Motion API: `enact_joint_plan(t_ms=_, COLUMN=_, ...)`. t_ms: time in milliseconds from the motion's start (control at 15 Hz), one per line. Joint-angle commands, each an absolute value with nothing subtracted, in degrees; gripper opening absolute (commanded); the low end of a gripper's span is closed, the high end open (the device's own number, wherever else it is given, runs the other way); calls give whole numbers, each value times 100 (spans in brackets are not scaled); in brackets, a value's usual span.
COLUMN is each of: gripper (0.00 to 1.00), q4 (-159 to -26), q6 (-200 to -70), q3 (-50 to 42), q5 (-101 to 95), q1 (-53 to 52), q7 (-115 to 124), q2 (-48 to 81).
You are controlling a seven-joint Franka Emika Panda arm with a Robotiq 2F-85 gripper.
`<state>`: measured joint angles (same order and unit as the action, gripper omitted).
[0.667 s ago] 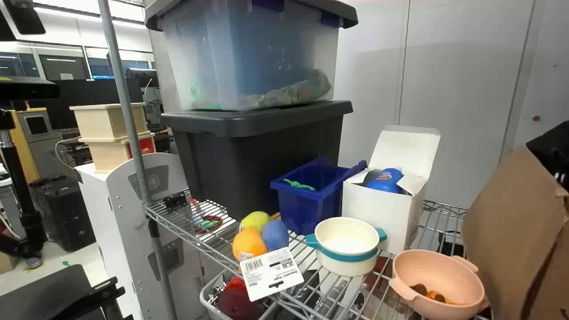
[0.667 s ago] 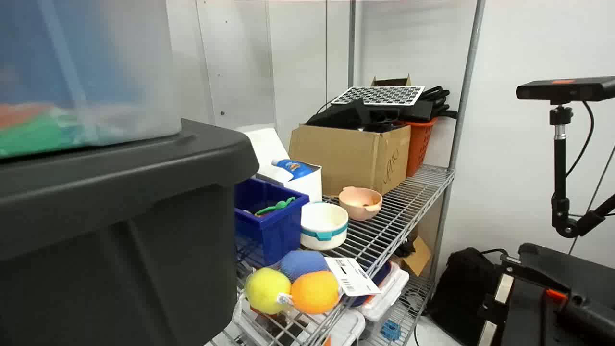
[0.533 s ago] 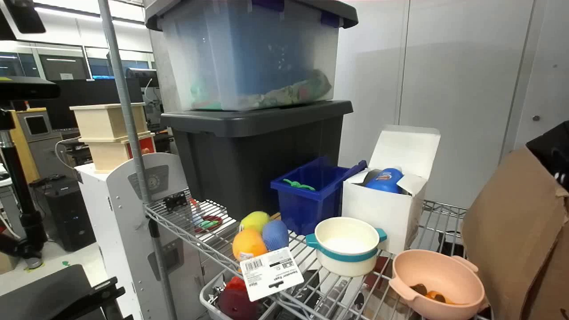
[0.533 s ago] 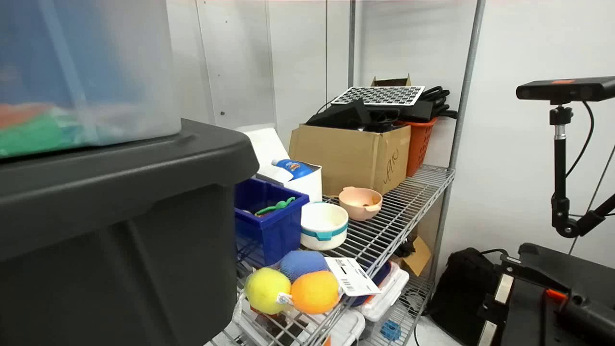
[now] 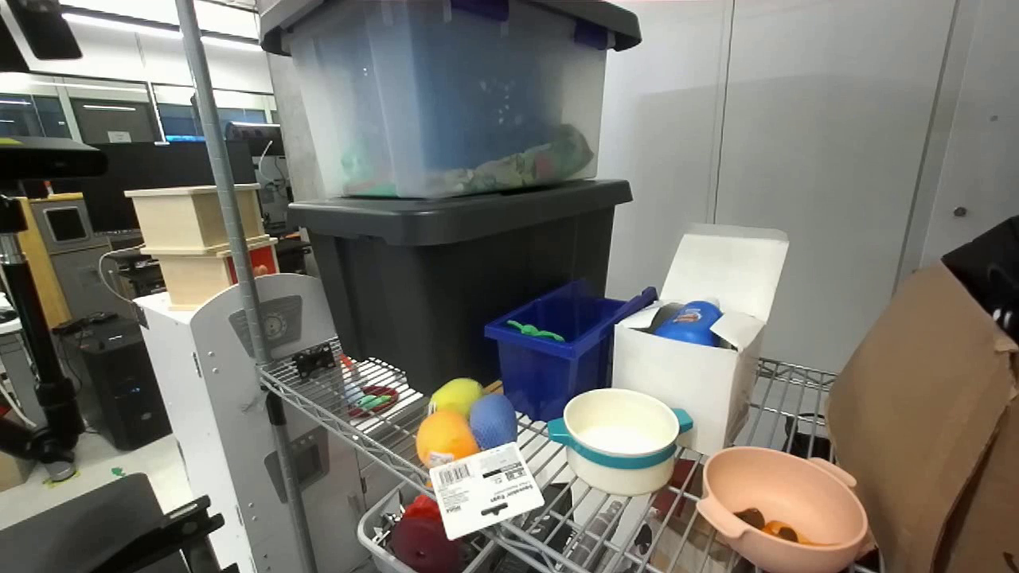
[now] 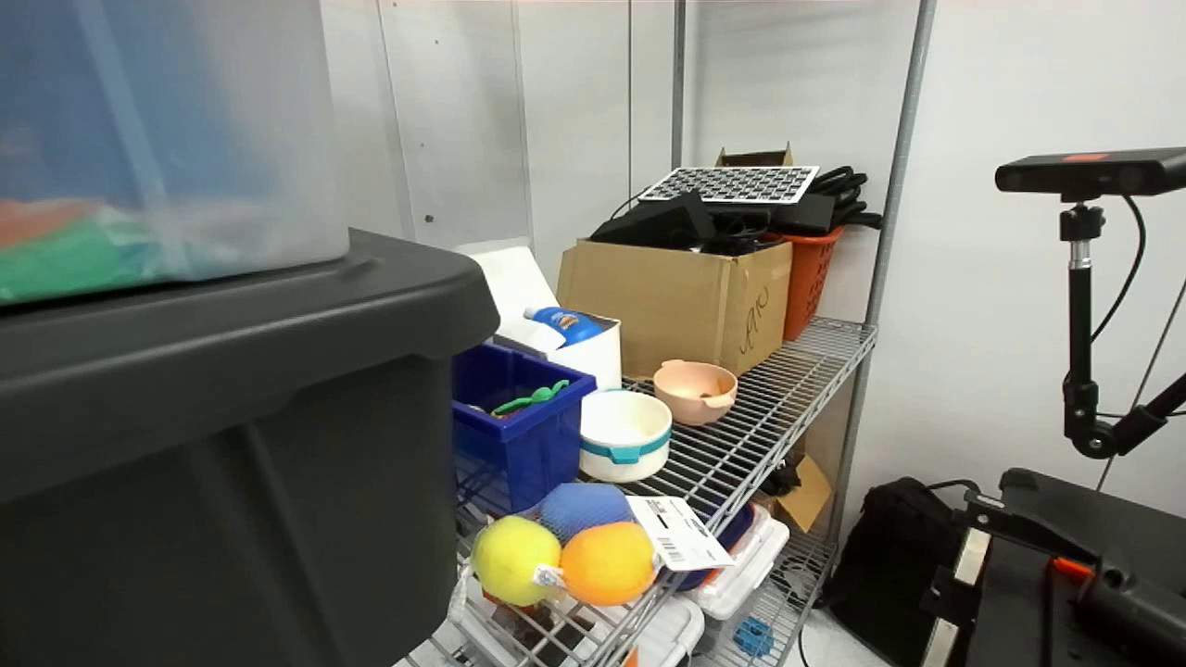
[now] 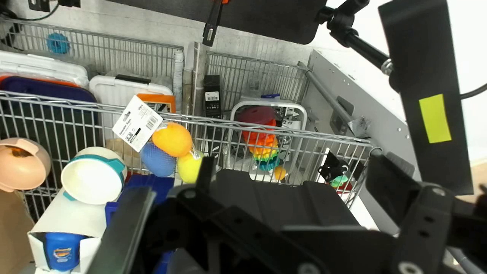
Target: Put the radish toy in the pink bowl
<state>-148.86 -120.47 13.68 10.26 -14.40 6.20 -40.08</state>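
The salmon-pink bowl (image 5: 788, 485) stands on the upper wire shelf beside the cardboard box. It also shows in the other exterior view (image 6: 695, 394) and at the left edge of the wrist view (image 7: 23, 167). Small orange and dark pieces lie in it. The radish toy does not show in any view; it is hidden or out of view. My gripper (image 7: 295, 179) shows at the top-left corner of the first exterior view and in the wrist view. Its fingers are wide apart with nothing seen between them. The pink bowl lies well to the left of the fingers in that view.
On the wire shelf (image 6: 788, 371) stand a white teal-rimmed bowl (image 5: 621, 438), a blue bin (image 5: 549, 366), a white box (image 5: 685, 382) and a netted bundle of round toys (image 5: 450, 434). A stack of large bins (image 5: 470, 286) and a cardboard box (image 6: 667, 296) flank them.
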Motion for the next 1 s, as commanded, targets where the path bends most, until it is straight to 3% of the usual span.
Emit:
enact_joint_plan(t_ms=0, gripper=100, q4=-14874, q6=-12033, q3=1351, q5=1010, q1=-1457, q7=632, q2=-4003)
enact_joint_plan(t_ms=933, gripper=100, q4=-14851, q6=-12075, q3=1268, q5=881, q1=-1281, q7=617, q2=-3870)
